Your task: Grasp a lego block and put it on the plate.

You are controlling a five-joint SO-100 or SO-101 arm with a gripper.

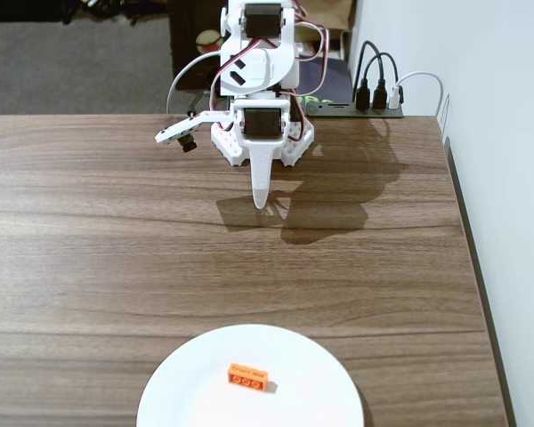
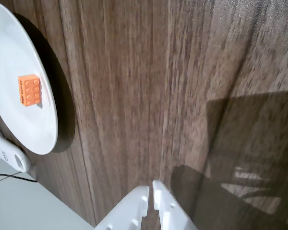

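Lego block (image 1: 247, 377) already resting on the plate (image 1: 187, 382), long axis roughly left-right in the fixed view; gripper (image 1: 262, 203) clenched and empty, well apart near the arm's base; block straight ahead across bare table (image 1: 89, 231); nothing left to grasp.

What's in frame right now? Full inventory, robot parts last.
lego block: 1, orange, lying on the plate, near its centre in the fixed view
plate: 1, white, near table edge in the fixed view
table: 1, brown wood grain
cables: several, black and white, plugged in at the far right table edge
arm: 1, white, at the far table edge
gripper: 1, white, fingertips almost touching, empty, above bare table away from the plate
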